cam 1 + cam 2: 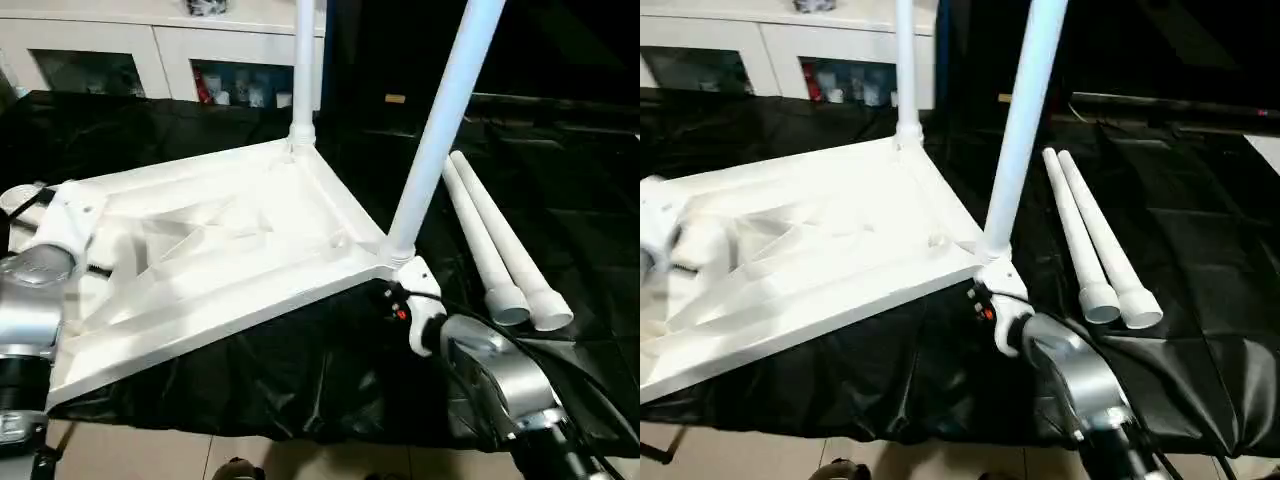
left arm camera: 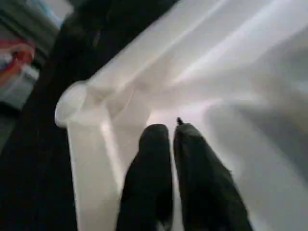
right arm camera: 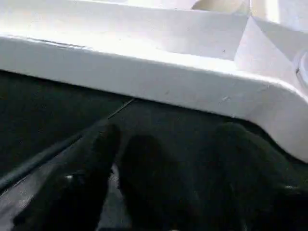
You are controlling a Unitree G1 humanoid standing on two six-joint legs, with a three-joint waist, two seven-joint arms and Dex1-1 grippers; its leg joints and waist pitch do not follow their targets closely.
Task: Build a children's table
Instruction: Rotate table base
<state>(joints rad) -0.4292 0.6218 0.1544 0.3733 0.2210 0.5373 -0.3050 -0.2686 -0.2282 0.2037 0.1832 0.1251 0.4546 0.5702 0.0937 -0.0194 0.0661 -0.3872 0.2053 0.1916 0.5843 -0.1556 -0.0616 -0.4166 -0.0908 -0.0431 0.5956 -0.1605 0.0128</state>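
The white plastic table top (image 1: 230, 270) lies upside down on a surface draped in black sheeting (image 1: 300, 370), its ribbed underside facing up and the whole slab tilted, with one long edge lying on the sheeting toward the robot. Two white tapered legs already stand in its corner sockets: the far leg (image 1: 304, 70) rises from the corner farthest from the robot, and the near leg (image 1: 445, 120) rises, leaning slightly, from the corner beside the right arm. Two more loose legs (image 1: 500, 250) lie side by side on the sheeting just beyond that same corner, touching each other, their wide open ends pointing toward the robot. The left gripper (image 2: 173, 132) hangs over the underside of the table top near an empty round corner socket (image 2: 72, 103), its two black fingers pressed together and closed on nothing. The right gripper (image 3: 163, 144) sits over the black sheeting just below the table top's outer edge, close to the corner with the near leg; its dark fingers (image 3: 103, 144) stand apart, open, with nothing between them. Beyond the table top, past the sheeting, stands a white cabinet (image 1: 170, 50) with glass doors and small items inside.
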